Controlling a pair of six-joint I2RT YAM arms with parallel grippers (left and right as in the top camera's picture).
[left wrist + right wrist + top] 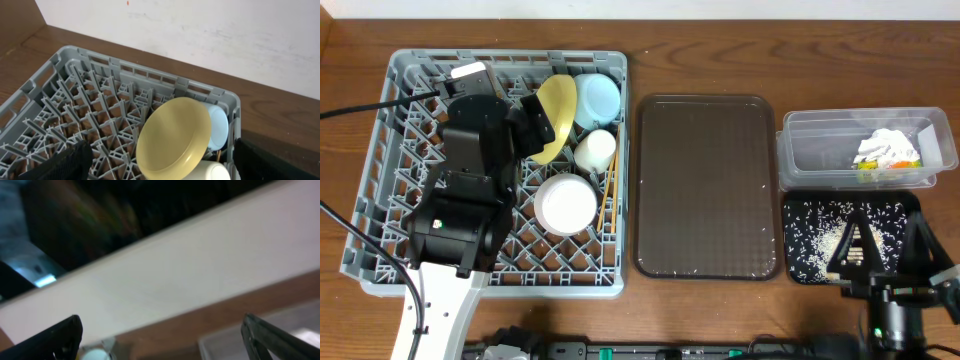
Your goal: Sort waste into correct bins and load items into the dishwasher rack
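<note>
The grey dishwasher rack (pixel 400 200) holds a yellow plate (pixel 560 110) on edge, a light-blue dish (pixel 599 99), a white cup (pixel 595 150), a white bowl (pixel 566 203) and wooden chopsticks (pixel 611 185). My left gripper (pixel 535 125) hovers open over the rack beside the plate. In the left wrist view the plate (pixel 172 140) shows between the spread fingers (pixel 65 162), ungripped. The clear tub (pixel 810 150) holds the tissue (pixel 885 147) and the wrapper (pixel 878 172). Rice scraps (pixel 820 240) lie in the black tray (pixel 795 270). My right gripper (pixel 880 238) stands open above it.
A dark-brown serving tray (pixel 706 185) lies between the rack and the bins, with a few specks on it. The left arm's cable runs off the left edge. The right wrist view is blurred, showing a wall, wood and the clear tub (pixel 260 335).
</note>
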